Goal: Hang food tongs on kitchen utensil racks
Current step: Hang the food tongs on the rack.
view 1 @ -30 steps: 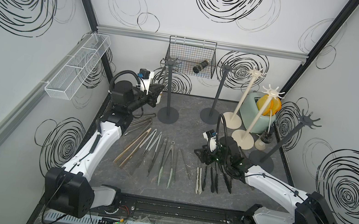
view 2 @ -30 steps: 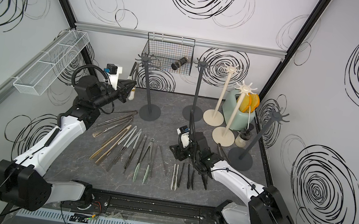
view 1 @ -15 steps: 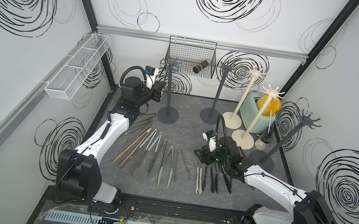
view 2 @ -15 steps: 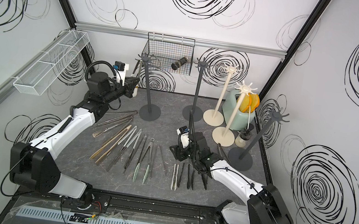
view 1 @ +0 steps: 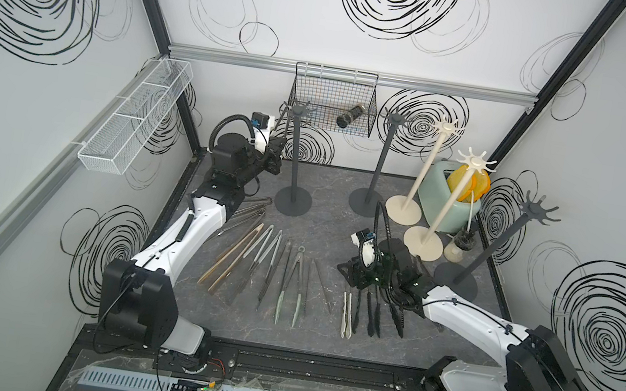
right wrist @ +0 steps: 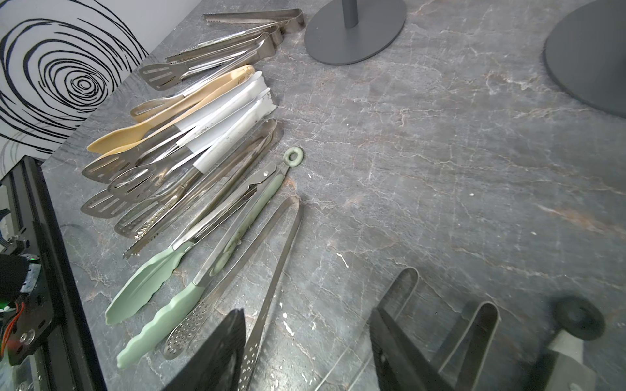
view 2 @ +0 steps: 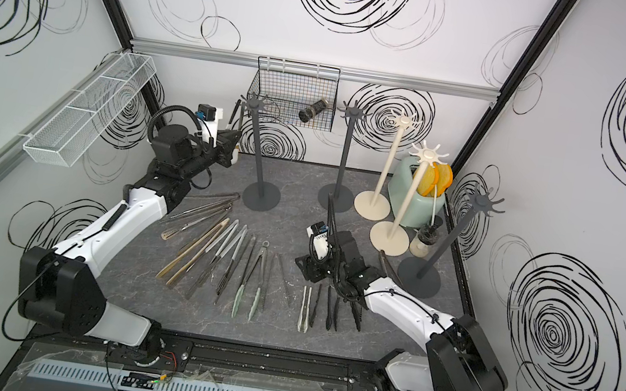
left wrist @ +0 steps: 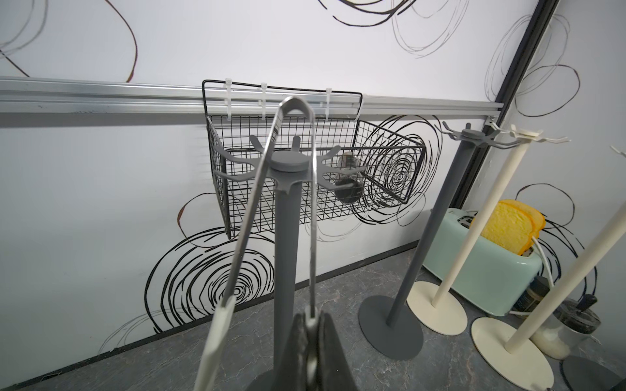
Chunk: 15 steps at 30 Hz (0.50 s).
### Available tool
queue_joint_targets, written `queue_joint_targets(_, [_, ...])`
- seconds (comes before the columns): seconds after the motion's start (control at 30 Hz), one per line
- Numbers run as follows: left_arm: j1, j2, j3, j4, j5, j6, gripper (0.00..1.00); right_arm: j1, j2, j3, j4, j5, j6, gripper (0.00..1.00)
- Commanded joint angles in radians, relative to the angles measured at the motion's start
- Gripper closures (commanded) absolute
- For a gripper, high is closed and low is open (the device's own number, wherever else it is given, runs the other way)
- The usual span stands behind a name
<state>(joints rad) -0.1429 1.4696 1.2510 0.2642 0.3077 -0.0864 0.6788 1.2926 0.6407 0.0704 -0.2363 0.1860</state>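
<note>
My left gripper [left wrist: 311, 338] is shut on one arm of white-tipped steel food tongs [left wrist: 294, 108], held upright. Their two arms straddle the hook star of the back-left dark grey kitchen utensil rack [left wrist: 288, 162], with the bend above the hub. In both top views the left gripper [view 1: 274, 148] [view 2: 229, 142] is beside that rack [view 1: 294, 160]. Several more tongs [view 1: 271, 266] lie in a row on the table. My right gripper [right wrist: 306, 325] [view 1: 350, 271] hovers open and empty low over the black-tipped tongs [view 1: 373, 315].
Other racks stand at the back: dark grey [view 1: 381, 160], two cream [view 1: 426, 171] [view 1: 453, 200], and a tilted dark grey one [view 1: 498, 241]. A black wire basket [view 1: 334, 99] and a white mesh tray [view 1: 133, 123] hang on the walls. A mint toaster [view 1: 438, 190] and a small jar [view 1: 461, 246] sit at the back right.
My left arm has moved slightly back beside the dark grey rack, holding the tongs at its hook star. The right arm has not moved.
</note>
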Motion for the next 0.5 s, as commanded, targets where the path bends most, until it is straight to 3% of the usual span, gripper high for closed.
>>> queue_joint_targets(0.0, [0.005, 0.042, 0.049, 0.069, 0.026, -0.002, 1.00, -0.004, 0.008, 0.012, -0.006, -0.014, -0.007, 0.39])
queue_joint_targets(0.47, [0.006, 0.088, 0.034, 0.063, 0.034, 0.009, 1.00, -0.004, 0.028, 0.005, 0.000, -0.026, -0.007, 0.38])
